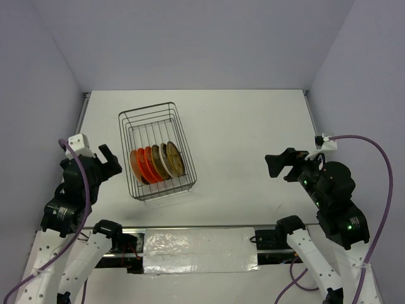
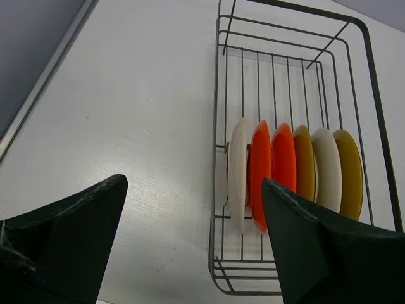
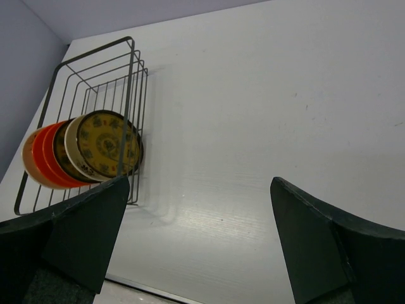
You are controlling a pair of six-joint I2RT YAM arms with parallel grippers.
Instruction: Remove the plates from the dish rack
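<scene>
The small round plates (image 1: 157, 163) (orange-red, cream, brown-and-yellow) stand on edge in a row across the near end of the dark wire dish rack (image 1: 163, 190), left of centre on the white worktop (image 1: 253, 126). Your left fingers (image 2: 76, 228) are spread wide near it, with the plates ahead and to the right. The right fingers (image 3: 329, 247), also apart, sit well away, so lead with the left.

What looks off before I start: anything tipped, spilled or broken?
Nothing stands out. The plates stand on edge at the near end of the dish rack, none fallen. The rack sits slightly skewed to the table edge. Left claw and right claw are open, clear of it.
</scene>
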